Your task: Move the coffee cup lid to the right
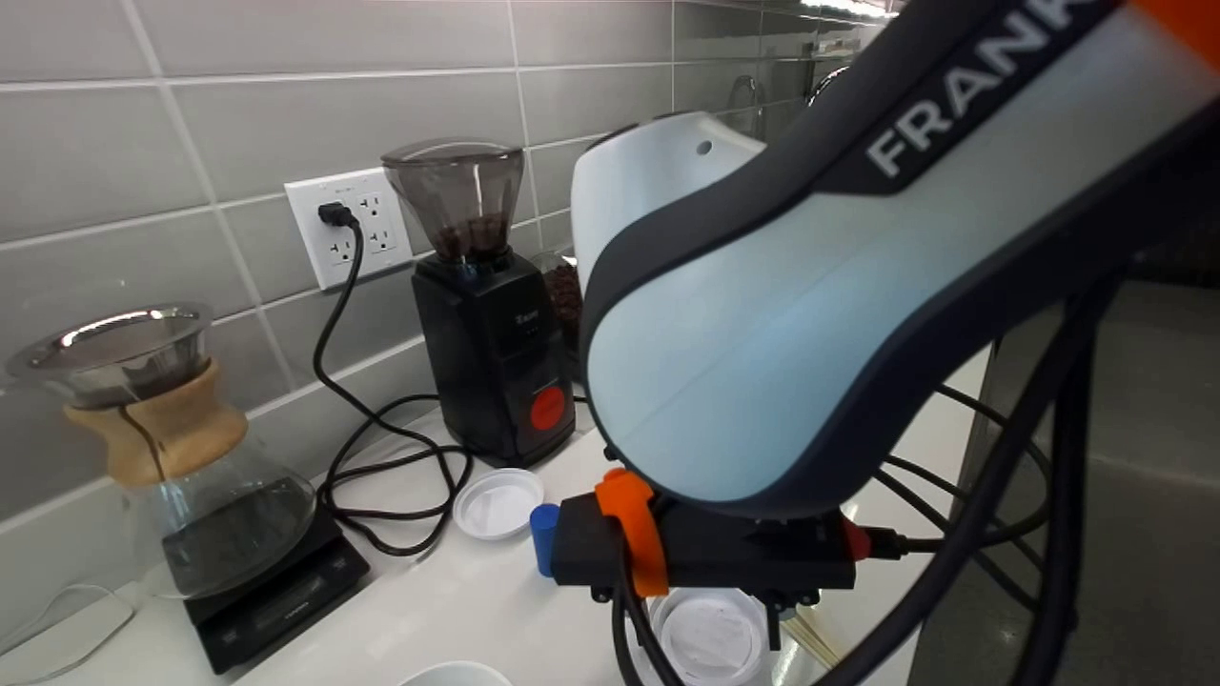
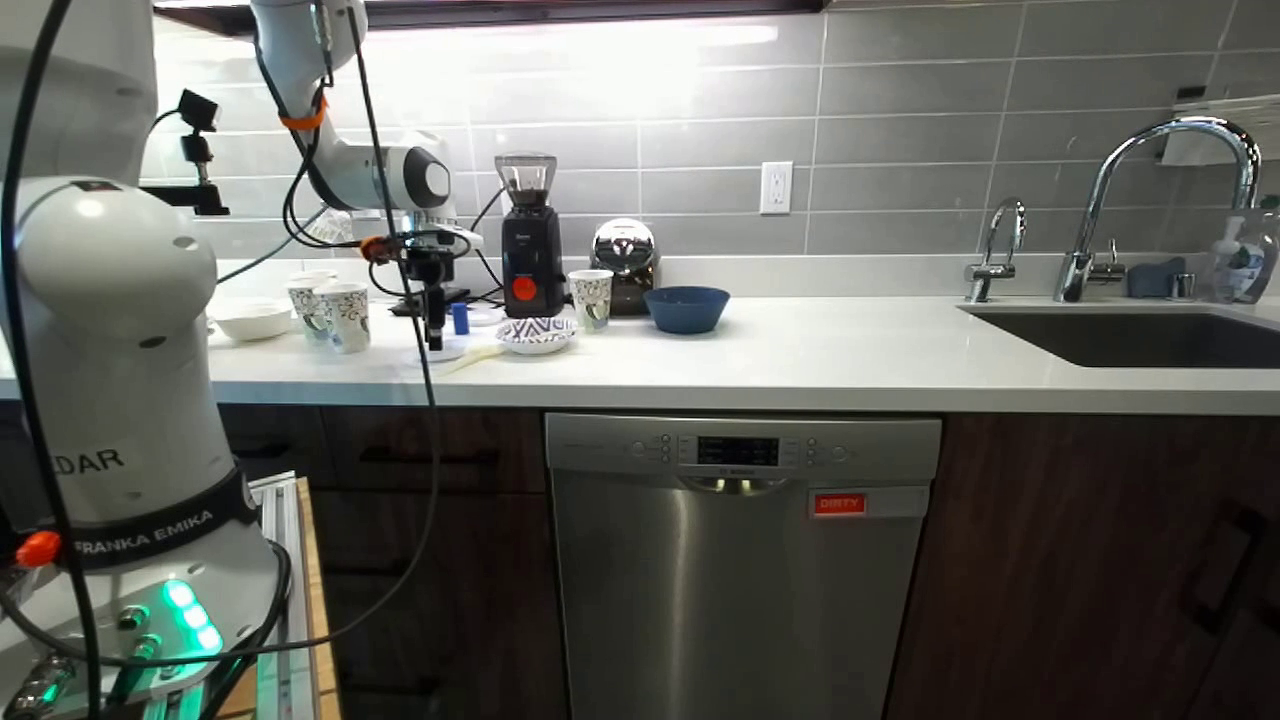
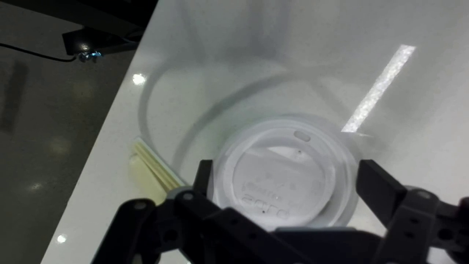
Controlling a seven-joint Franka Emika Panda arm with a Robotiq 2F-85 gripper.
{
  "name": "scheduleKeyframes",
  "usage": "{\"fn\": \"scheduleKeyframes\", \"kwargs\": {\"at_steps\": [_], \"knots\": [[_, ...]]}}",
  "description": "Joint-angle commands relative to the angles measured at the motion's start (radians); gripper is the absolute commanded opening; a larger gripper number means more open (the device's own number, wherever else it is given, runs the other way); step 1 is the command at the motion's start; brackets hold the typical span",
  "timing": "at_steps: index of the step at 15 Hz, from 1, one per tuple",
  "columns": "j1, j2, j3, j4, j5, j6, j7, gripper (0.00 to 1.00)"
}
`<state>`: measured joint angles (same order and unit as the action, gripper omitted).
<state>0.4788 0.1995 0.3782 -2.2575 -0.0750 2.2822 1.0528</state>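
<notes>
The coffee cup lid (image 3: 282,183) is seen lying flat on the desk (image 3: 421,99), below the pincer (image 3: 286,172). In the wrist view, the two dark fingers (image 3: 377,190) are spread wide apart, at opposite sides of the lid, and nothing is gripped; whether the rim is touched by them cannot be told. The oval drinking hole (image 3: 302,136) is made clear only there. Near the lid, some pale sticks (image 3: 157,168) are laid toward the desk's edge, beyond which the floor (image 3: 47,128) is shown.

In an exterior view, the lid is partly covered by the black parts under the arm (image 1: 743,381). A blue cylinder (image 1: 544,539) is placed near, and beside it a white disc (image 1: 498,503). Farther away, a black grinder (image 1: 496,353) is shown, which is visible in both exterior views. A glass carafe (image 1: 229,505) with a wooden collar is also given clearly.

In an exterior view, a patterned bowl (image 2: 536,338) is seen near the sticks, with a paper cup (image 2: 591,298) just behind it and a blue bowl (image 2: 686,310) farther along. Only here are the sink (image 2: 1150,338) and the dishwasher (image 2: 740,580) shown.
</notes>
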Motion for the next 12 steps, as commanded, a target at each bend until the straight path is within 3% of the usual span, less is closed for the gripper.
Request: {"fn": "scheduleKeyframes", "kwargs": {"at_steps": [1,6,12], "knots": [[0.01,0.024,-0.008,0.022,0.007,-0.013,0.015,1.0],[0.013,0.024,-0.006,0.03,0.004,-0.038,0.014,1.0],[0.034,0.021,0.002,0.089,-0.013,-0.159,0.025,1.0]]}}
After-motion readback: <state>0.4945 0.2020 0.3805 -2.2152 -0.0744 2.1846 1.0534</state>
